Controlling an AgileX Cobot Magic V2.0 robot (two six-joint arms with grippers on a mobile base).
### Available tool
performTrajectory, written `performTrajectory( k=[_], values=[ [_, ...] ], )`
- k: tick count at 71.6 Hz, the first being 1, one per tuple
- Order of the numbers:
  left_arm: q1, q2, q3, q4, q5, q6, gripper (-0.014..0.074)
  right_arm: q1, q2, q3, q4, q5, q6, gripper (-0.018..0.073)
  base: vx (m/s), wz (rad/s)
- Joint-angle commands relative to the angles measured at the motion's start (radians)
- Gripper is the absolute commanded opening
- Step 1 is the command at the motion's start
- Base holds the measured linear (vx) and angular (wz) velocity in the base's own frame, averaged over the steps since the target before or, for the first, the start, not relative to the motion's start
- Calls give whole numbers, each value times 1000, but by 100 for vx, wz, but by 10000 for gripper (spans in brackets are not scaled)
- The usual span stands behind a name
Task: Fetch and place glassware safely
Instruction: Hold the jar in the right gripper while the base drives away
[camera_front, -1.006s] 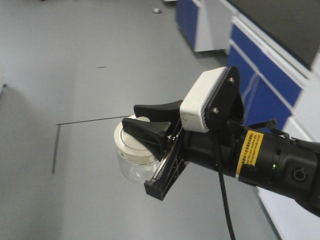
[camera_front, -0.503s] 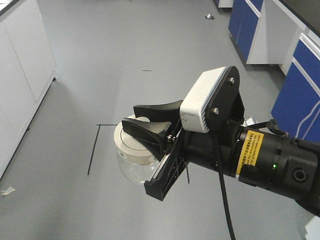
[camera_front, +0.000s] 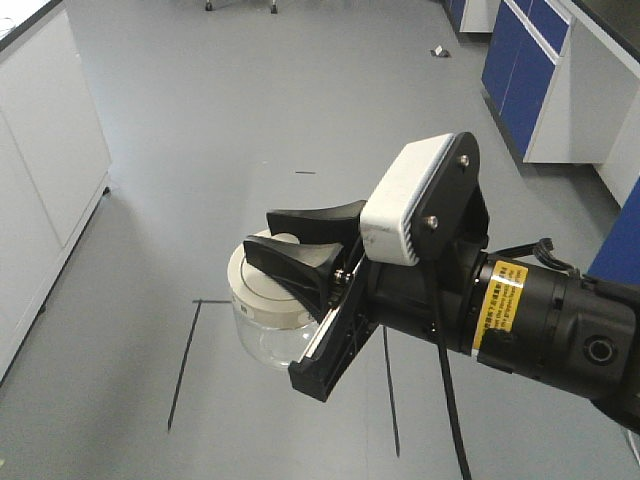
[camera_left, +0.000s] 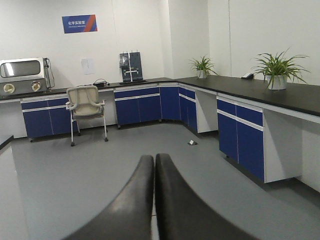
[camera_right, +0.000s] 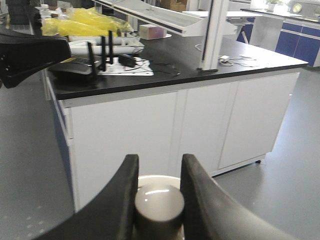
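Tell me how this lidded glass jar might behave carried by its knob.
Likely fragile: the jar body is clear glass above hard floor. The right gripper pinches only the lid's knob, so the body could slip off if the lid sits loose. Probably light: it looks empty.

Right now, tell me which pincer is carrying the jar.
The right pincer, clamped on the jar by its lid knob; the left pincer is shut on nothing.

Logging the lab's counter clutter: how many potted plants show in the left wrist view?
2. One plant sits at the far corner of the black counter; the other plant nearer, on its right stretch. More may be hidden.
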Motion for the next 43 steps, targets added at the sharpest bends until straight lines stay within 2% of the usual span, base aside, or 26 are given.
performTrajectory(
  k=[1, 43],
  values=[
    [-6, 2, -26, -12, -62, -10, -7, -2, -30, -33, 32, -63, 0, 0, 53, -5],
    [-6, 2, -26, -12, -62, -10, -7, -2, -30, -33, 32, -63, 0, 0, 54, -1]
  ],
)
